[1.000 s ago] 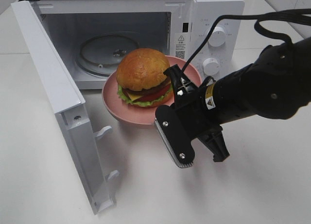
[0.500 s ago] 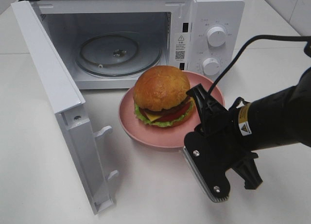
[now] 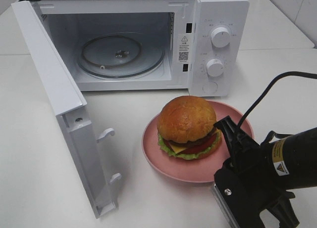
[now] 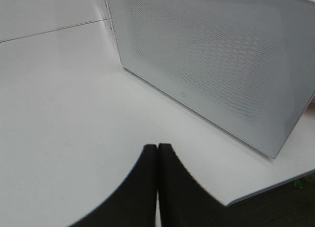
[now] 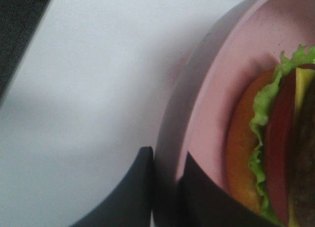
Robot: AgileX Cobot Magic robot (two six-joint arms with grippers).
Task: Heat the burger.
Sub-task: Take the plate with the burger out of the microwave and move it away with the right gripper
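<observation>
One burger [image 3: 186, 118], one pink plate [image 3: 153, 154] pinched in the jaws, one open microwave [image 3: 218, 10] beyond them, two knobs [image 3: 220, 36].

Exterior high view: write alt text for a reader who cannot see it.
A burger sits on a pink plate whose rim the right gripper pinches, on a white table in front of a white microwave with its door open and its glass turntable bare.

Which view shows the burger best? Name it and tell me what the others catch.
Exterior high: the whole burger sits on the pink plate, in front of the open microwave. Right wrist shows only a close, cropped edge of its layers. Left wrist shows none of it.
</observation>
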